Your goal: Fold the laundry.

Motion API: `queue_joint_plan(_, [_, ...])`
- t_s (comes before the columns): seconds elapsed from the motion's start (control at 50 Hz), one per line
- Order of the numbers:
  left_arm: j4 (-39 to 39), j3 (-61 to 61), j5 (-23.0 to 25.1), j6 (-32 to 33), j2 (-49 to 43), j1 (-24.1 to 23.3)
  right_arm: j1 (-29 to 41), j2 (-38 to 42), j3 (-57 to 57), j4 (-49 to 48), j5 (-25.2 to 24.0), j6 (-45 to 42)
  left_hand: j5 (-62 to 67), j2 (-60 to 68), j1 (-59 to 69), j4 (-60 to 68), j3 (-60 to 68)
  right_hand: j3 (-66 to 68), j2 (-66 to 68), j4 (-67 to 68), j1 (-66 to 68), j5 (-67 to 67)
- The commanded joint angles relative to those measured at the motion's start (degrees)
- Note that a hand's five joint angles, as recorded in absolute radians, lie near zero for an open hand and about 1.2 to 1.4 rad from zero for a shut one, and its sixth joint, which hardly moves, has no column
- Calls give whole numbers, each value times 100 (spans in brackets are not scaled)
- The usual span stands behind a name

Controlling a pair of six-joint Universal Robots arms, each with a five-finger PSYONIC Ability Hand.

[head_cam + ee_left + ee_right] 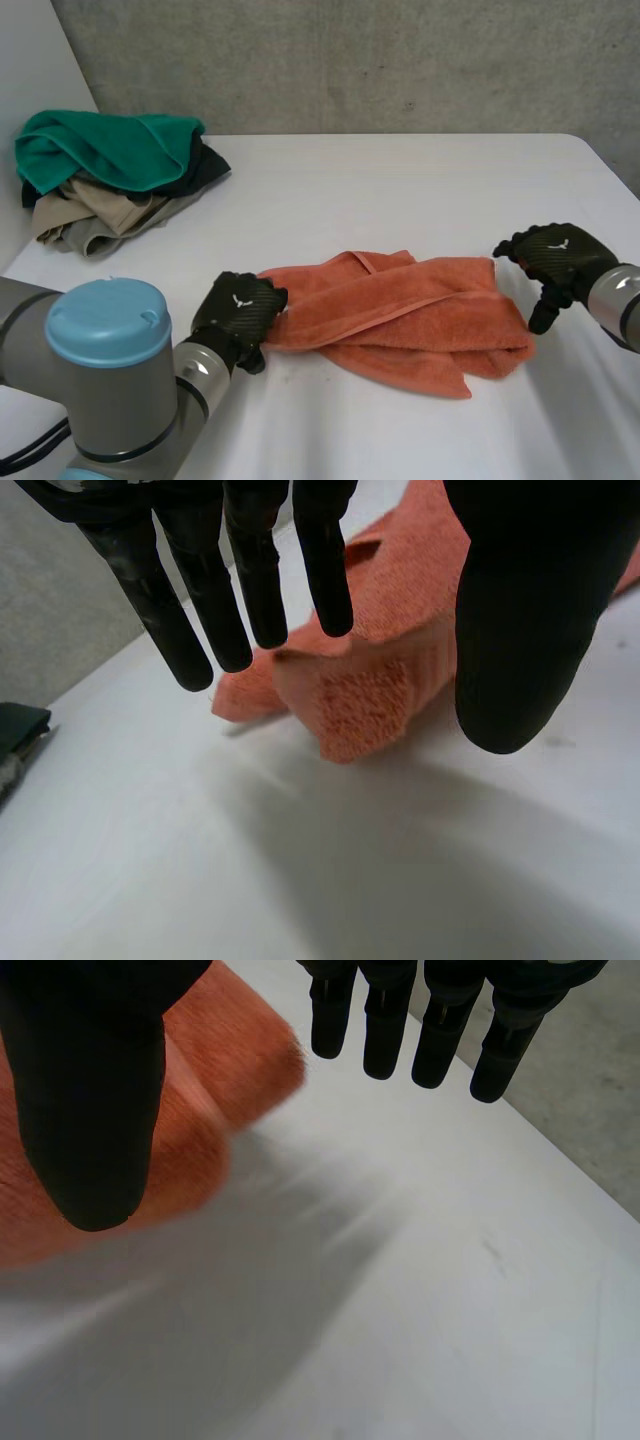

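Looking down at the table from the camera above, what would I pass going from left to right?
Heap of green, beige and dark clothes → black left hand → crumpled orange terry towel → black right hand.

The orange towel (pixel 400 300) is soft, fuzzy cloth, the white table (pixel 400 190) is smooth and dull, and the grey wall (pixel 400 60) behind looks rough like stone.

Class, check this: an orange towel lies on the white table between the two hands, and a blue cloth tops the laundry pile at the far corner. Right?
No: the cloth topping the laundry pile is green, not blue, as the head view shows. The orange towel does lie between the left hand and right hand.
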Motion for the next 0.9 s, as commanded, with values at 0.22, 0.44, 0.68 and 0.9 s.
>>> queue_joint_plan(0.22, [631,146,64,477,-432,-102,-455,729,-98,646,-1203,246,4933,4970,4955,4974,4956,854,911,797,851,738])
queue_joint_plan(0.44, [1396,1322,55,1075,-899,64,-367,1108,-1257,480,-1257,1344,4941,4978,4963,4982,4964,6163,6220,6106,6161,6047])
queue_joint_plan(0.68, [3285,4925,-85,900,-654,539,704,363,-2990,-3276,719,1802,4941,4978,4963,4982,4964,6163,6220,6106,6161,6047])
queue_joint_plan(0.9, [3173,4200,-296,698,-214,776,1004,-70,-2305,-3950,1055,1750,4941,4978,4963,4982,4964,6163,6220,6106,6161,6047])
